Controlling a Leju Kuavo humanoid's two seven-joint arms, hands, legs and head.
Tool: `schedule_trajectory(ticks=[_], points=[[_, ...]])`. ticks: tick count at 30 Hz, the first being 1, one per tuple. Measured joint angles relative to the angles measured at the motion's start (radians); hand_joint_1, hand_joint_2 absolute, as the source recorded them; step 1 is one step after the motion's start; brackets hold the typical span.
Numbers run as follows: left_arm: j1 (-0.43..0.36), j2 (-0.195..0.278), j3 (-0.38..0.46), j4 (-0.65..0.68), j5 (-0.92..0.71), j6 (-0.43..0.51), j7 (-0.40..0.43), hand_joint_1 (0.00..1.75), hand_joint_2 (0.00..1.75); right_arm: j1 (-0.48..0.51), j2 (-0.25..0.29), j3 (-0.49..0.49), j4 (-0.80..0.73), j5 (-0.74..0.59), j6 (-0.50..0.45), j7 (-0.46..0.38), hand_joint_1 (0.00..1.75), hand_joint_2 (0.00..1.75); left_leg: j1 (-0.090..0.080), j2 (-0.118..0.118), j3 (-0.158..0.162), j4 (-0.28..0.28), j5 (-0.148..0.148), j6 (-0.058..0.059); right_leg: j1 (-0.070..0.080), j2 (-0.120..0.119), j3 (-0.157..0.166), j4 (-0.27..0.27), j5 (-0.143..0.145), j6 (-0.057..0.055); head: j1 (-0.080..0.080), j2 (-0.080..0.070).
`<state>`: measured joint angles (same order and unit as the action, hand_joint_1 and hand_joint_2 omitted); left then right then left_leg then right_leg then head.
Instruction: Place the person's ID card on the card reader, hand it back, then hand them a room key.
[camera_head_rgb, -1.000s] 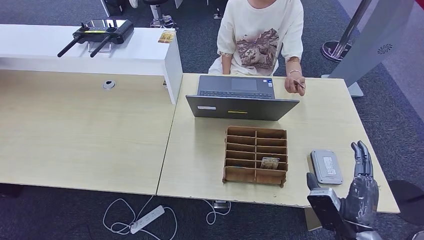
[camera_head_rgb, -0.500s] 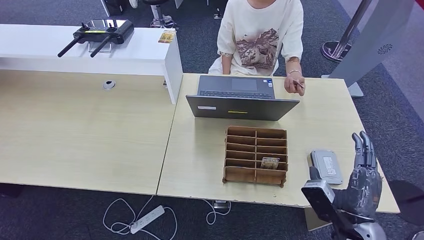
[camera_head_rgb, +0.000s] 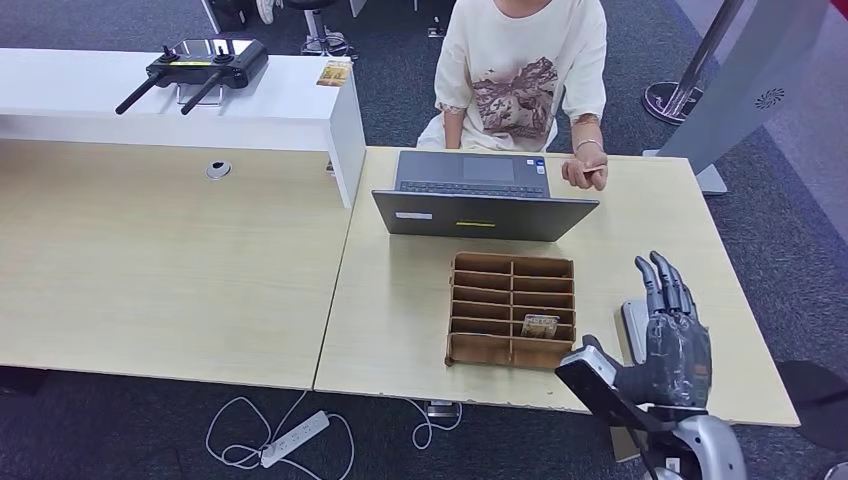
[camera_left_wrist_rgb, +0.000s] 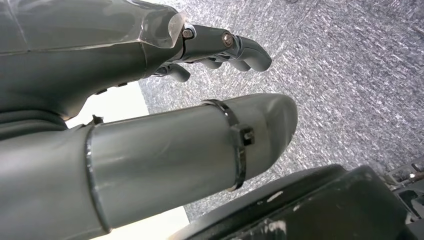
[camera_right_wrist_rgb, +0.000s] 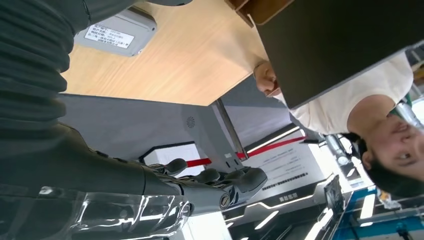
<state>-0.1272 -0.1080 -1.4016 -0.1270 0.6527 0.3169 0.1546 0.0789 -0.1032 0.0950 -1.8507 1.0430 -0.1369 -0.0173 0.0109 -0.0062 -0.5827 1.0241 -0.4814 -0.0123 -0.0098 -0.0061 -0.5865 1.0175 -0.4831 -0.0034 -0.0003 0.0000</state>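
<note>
A person in a pale T-shirt sits across the table, their hand (camera_head_rgb: 580, 174) holding a small ID card (camera_head_rgb: 593, 170) beside the laptop (camera_head_rgb: 485, 212). The grey card reader (camera_head_rgb: 631, 322) lies near the table's front right, partly hidden behind my right hand (camera_head_rgb: 672, 338). That hand hovers above it with fingers stretched out and nothing in it. The right wrist view shows the card reader (camera_right_wrist_rgb: 112, 31), my right hand (camera_right_wrist_rgb: 150, 187) and the person's hand (camera_right_wrist_rgb: 266, 79). A room key card (camera_head_rgb: 540, 325) sits in a slot of the wooden organizer (camera_head_rgb: 512, 308). My left hand (camera_left_wrist_rgb: 125, 65) hangs empty over carpet.
A white counter (camera_head_rgb: 250, 110) at the back left carries a black controller (camera_head_rgb: 195, 62). A second wooden table (camera_head_rgb: 160, 260) adjoins on the left. Beyond the table's right corner stands a grey panel (camera_head_rgb: 745, 85). A power strip (camera_head_rgb: 295, 438) lies on the floor below.
My right hand has risen and moved left, now covering part of the card reader. The person's hand has shifted slightly with the card. The organizer and laptop have not moved.
</note>
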Motion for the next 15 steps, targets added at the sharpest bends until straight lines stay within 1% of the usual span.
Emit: schedule_trajectory(ticks=[5, 15], points=[[0.000, 0.000, -0.002, 0.000, -0.014, -0.010, 0.015, 0.00, 0.00, -0.017, -0.027, 0.026, 0.004, 0.014, 0.033, 0.007, 0.00, 1.75, 0.000, 0.000, 0.000, 0.000, 0.000, 0.000, 0.000, 0.000, 0.000, 0.000, 0.000, 0.000, 0.000, 0.000], [-0.002, 0.000, -0.004, 0.000, -0.012, -0.013, 0.015, 0.00, 0.00, -0.028, -0.084, 0.055, 0.005, 0.018, 0.090, 0.048, 0.00, 1.75, 0.000, 0.000, 0.000, 0.000, 0.000, 0.000, 0.000, 0.000, 0.000, 0.000, 0.000, 0.000, 0.000, 0.000]])
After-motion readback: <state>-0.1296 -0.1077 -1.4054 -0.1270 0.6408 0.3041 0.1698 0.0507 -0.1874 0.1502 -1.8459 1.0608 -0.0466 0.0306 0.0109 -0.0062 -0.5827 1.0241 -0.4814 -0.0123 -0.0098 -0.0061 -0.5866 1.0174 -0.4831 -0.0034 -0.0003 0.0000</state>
